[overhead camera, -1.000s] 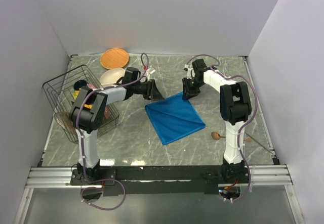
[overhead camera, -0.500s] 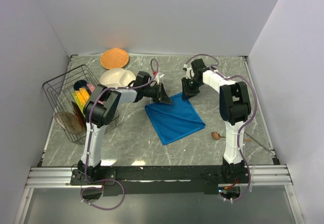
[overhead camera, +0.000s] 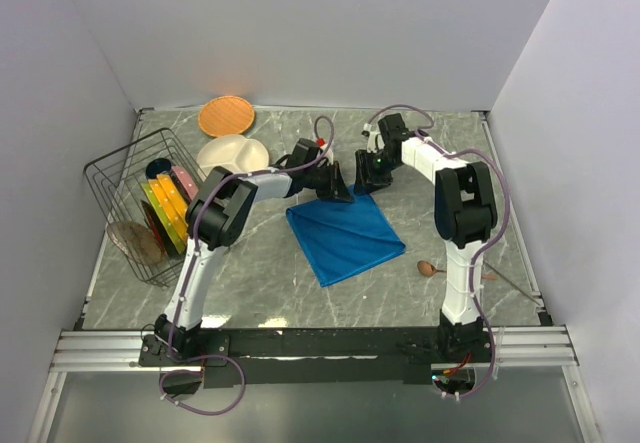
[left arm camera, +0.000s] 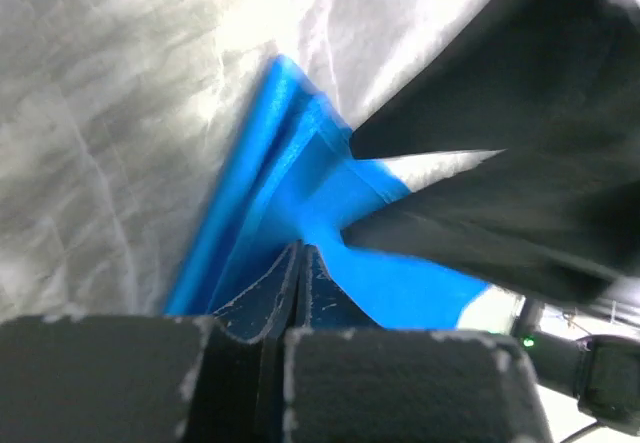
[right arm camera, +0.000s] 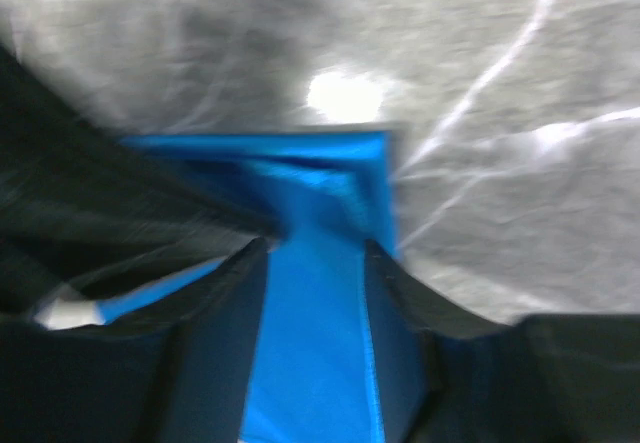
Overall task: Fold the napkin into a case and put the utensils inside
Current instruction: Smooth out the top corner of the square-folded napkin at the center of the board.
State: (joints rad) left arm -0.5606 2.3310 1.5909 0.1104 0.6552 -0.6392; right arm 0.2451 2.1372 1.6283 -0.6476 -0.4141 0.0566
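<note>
Jaws: left jaws pinch napkin (overhead camera: 345, 233) far corner | right jaws spread astride it | wooden spoon (overhead camera: 427, 268) lies apart

The bright blue napkin (overhead camera: 345, 235) lies folded in a layered diamond on the counter (overhead camera: 260, 283), a brown wooden spoon (overhead camera: 427, 268) near its right corner.

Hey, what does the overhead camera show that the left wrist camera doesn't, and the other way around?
Only the overhead view: the wooden spoon right of the napkin, the wire basket, the orange plate and the white divided plate. Only the left wrist view: the left fingers pressed shut on a fold at the cloth's edge. Both: the blue napkin on the marble table, with the right gripper close by at its far corner.
</note>
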